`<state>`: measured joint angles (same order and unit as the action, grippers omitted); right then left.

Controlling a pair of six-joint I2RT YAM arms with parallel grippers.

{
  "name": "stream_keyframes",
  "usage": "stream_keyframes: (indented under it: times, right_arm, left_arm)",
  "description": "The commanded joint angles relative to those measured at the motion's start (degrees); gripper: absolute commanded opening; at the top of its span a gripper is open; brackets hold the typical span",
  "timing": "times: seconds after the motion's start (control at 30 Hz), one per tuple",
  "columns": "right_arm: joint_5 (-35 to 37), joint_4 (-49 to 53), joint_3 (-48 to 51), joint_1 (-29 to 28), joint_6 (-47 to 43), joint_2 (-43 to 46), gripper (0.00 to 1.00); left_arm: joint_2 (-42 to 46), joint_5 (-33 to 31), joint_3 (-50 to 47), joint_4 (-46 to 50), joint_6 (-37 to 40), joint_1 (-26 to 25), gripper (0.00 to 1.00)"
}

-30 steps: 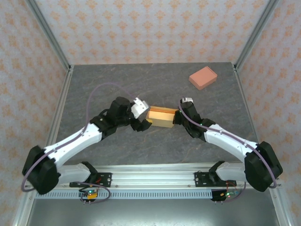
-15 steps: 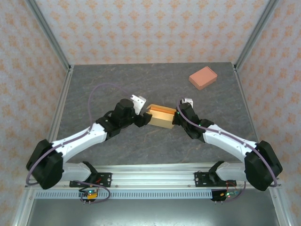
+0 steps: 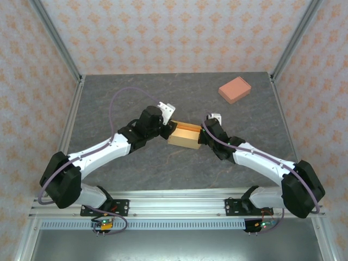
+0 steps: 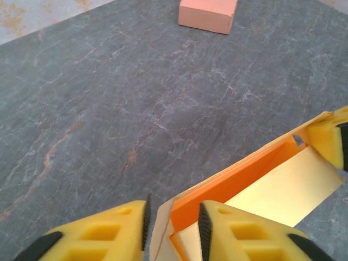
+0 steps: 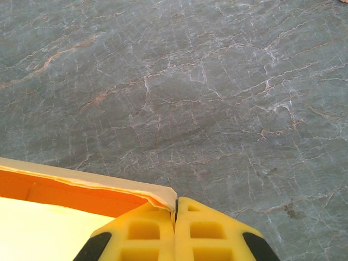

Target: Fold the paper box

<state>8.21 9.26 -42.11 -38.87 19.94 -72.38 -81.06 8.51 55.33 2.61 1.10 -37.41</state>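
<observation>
Showing the paper box [image 3: 184, 135] at the middle of the grey stone-patterned table [image 3: 136, 92], open side up, with an orange interior and pale yellow outer walls. The left gripper [image 3: 169, 129] meets the box's left end. In the left wrist view, the left gripper [image 4: 173, 228] has its yellow fingers [image 4: 109, 231] narrowly apart, closing around the folded end wall of the paper box [image 4: 261, 185]. The right gripper [image 3: 205, 134] meets the opposite end. In the right wrist view, the right gripper [image 5: 175, 228] has its fingers [image 5: 136, 234] pressed together, the thin corner edge of the paper box [image 5: 81, 190] pinched at their seam. A closed salmon-pink box [image 3: 234, 89] lies well apart, near the far right corner of the table, also seen from the left wrist [image 4: 208, 13].
</observation>
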Motion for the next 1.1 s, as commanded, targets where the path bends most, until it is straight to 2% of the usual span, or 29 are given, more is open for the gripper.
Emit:
stream_keyframes:
  times: [0.0, 0.07, 0.17, 0.23, 0.27, 0.33, 0.47, 0.53, 0.73, 0.87, 1.07]
  right_arm:
    - [1.5, 2.3, -1.5, -0.4, 0.4, -0.8, 0.0]
    - [1.5, 2.3, -1.6, -0.4, 0.4, -0.8, 0.0]
    - [1.5, 2.5, -1.8, -0.4, 0.5, -0.8, 0.0]
    - [1.4, 2.6, -1.8, -0.4, 0.5, -0.8, 0.0]
    - [1.4, 2.6, -1.8, -0.3, 0.6, -0.8, 0.0]
    - [1.4, 2.7, -1.8, -0.3, 0.6, -0.7, 0.0]
    - [1.3, 2.8, -1.9, -0.3, 0.5, -0.8, 0.0]
    - [1.5, 3.0, -2.2, -0.3, 0.6, -1.1, 0.0]
    - [7.9, 5.1, -3.8, -4.1, 0.6, -1.8, 0.0]
    - [12.5, 6.7, -5.0, -5.6, 1.8, -2.9, 0.0]
    - [14.3, 7.1, -4.9, -5.6, 2.6, -2.7, 0.0]
  left_arm:
    - [-1.9, 2.9, 1.9, 4.8, 3.4, -0.3, 0.28]
    - [-2.8, 3.7, 2.5, 5.7, 4.2, -0.3, 0.3]
    - [-3.5, 3.8, 3.1, 6.4, 5.2, -0.1, 0.39]
    - [-3.5, 3.7, 2.8, 6.2, 5.4, 0.2, 0.38]
    - [-3.4, 3.7, 2.6, 6.0, 5.4, 0.4, 0.34]
    - [-3.6, 3.4, 2.7, 6.3, 5.4, 0.7, 0.17]
    - [-3.5, 3.6, 3.2, 6.6, 4.9, 0.8, 0.02]
    - [-2.9, 4.1, 3.4, 5.9, 3.6, 0.8, 0.01]
    - [-1.5, 5.4, 3.5, 3.0, -5.3, 0.1, 0.0]
    - [-0.6, 3.2, 0.9, -2.1, -14.5, -1.4, 0.0]
    - [1.1, 0.4, -3.3, -6.5, -22.3, -2.6, 0.0]
